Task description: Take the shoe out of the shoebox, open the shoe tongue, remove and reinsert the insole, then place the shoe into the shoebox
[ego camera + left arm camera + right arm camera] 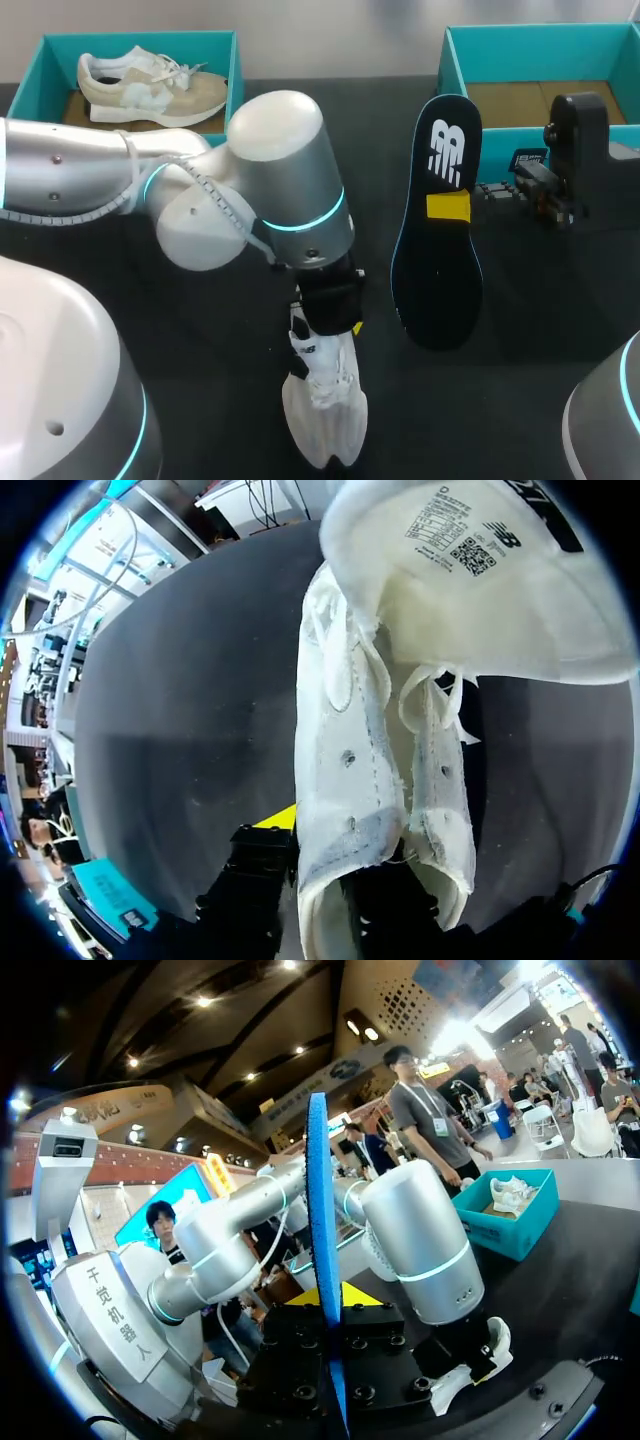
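1. The black counter carries two teal shoeboxes at its far edge. The right box is cut off, and the left box holds a beige shoe.
2. The left arm hides little of its hand, which pinches the side wall of the white shoe, one finger inside it.
3. The dark, blue-edged insole stands upright, pinched by the right hand; one yellow tip shows.
4. The white shoe sits near-middle with its tongue folded open; whether it touches the counter is unclear.
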Available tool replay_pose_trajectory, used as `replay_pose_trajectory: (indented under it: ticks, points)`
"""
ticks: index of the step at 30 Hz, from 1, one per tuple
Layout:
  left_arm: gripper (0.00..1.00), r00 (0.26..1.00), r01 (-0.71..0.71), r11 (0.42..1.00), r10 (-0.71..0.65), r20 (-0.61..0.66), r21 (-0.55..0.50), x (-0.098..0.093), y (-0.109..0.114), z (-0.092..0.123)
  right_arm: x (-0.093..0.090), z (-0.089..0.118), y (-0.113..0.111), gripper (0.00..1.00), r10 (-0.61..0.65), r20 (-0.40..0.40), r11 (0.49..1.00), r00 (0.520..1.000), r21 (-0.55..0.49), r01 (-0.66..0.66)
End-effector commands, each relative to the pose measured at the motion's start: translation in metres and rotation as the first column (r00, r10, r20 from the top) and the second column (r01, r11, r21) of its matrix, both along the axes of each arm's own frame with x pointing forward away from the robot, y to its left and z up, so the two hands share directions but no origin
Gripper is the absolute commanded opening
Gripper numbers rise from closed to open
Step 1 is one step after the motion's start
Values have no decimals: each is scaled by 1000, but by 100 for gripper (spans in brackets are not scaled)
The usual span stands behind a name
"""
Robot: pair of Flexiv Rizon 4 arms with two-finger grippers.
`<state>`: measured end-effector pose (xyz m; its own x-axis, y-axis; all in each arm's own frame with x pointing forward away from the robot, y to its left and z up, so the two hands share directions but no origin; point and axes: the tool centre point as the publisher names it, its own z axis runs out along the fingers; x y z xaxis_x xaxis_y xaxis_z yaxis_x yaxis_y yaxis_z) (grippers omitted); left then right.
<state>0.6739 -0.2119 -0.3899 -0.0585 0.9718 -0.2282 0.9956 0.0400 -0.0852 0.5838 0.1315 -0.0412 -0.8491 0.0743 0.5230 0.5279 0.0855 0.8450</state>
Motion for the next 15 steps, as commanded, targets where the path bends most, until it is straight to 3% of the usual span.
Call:
replay_pose_trajectory:
  ticks: [1, 3, 8, 15]
  points:
    - [86, 1000, 0, 1000, 0, 8, -18, -1, 7, 8, 2, 0, 2, 0, 1, -1, 1000, 1000, -2, -1]
    - [100, 1000, -3, 1000, 3, 13, -30, 0, 9, 11, 2, 0, 2, 0, 1, -1, 1000, 1000, -2, -1]
    - [100, 999, -36, 992, 40, 32, -117, 3, 19, 33, 2, 0, 2, 0, 1, -1, 1000, 1000, -2, -1]
    - [100, 990, -122, 903, 142, 16, -413, 15, 41, 95, 2, 0, 2, 0, 1, -1, 1000, 1000, -2, -1]
